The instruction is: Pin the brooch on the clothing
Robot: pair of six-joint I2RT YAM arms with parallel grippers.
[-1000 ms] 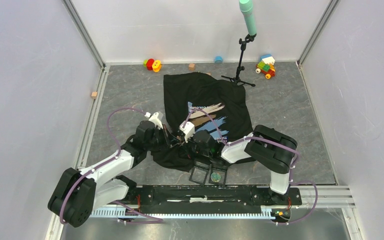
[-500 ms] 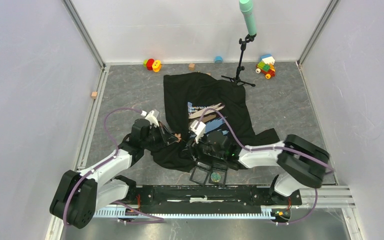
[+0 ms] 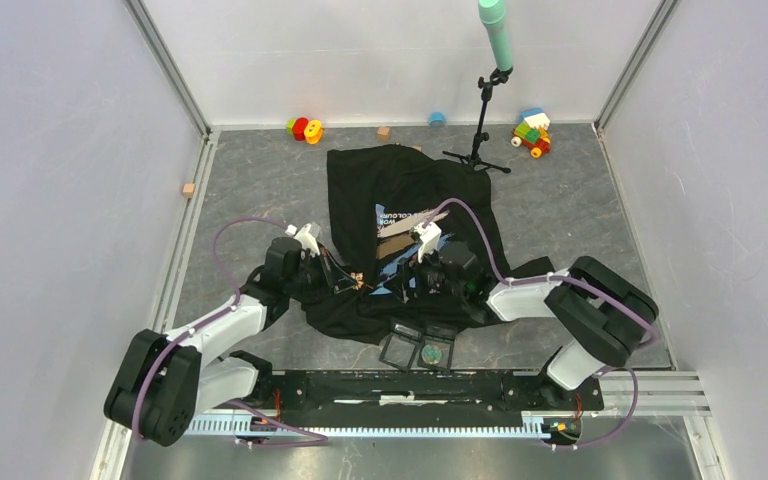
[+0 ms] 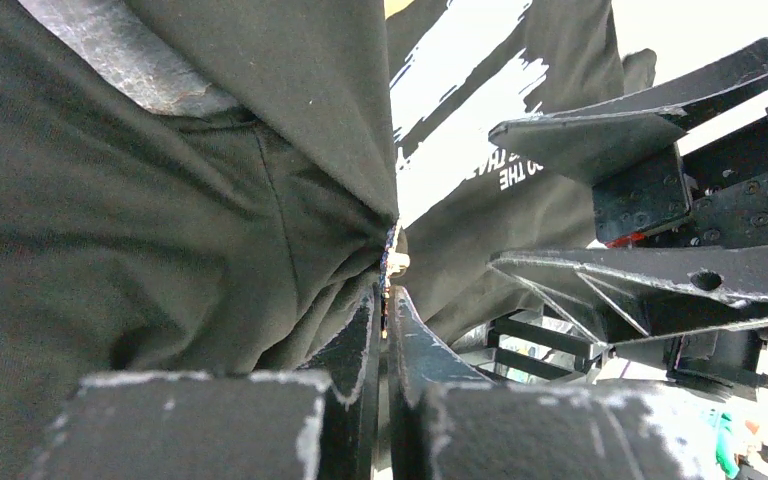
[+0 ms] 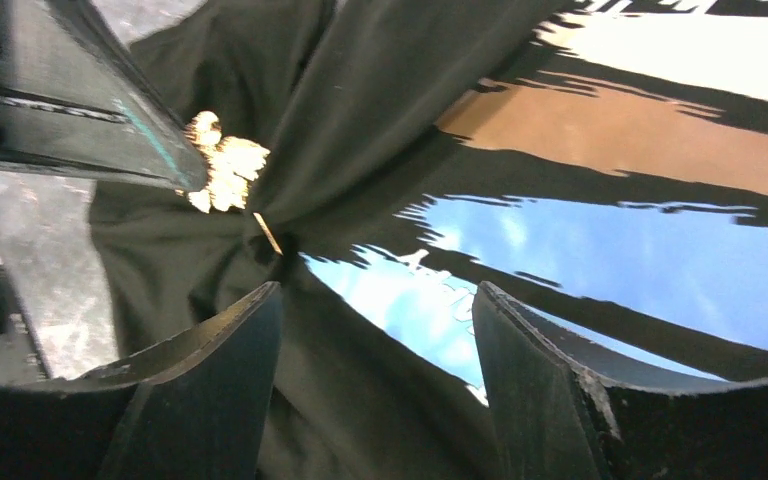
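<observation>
1. On grey table, centre: shirt lies spread, black, print side up. Its near edge is rumpled between the two arms.
2. Left gripper: fingers clenched tight, no gap visible. Tips sit at a gathered fold in the shirt's near-left part.
3. Brooch: gold, ragged outline, at that same fold, just beside the left fingertip. A thin pin slants from it toward the spot where the creases converge.
4. Cannot tell whether the left tips bite brooch, cloth or both; the fold hides the contact.
5. Right gripper: fingers released, spread wide, nothing between them. It hangs over the blue stroke of the print, just right of the fold.
6. Grippers face each other across the fold, near but apart.
7. Clear box sits at the near table edge, below the shirt.
8. Stand is planted at the shirt's far edge; toys lie along the far wall.
</observation>
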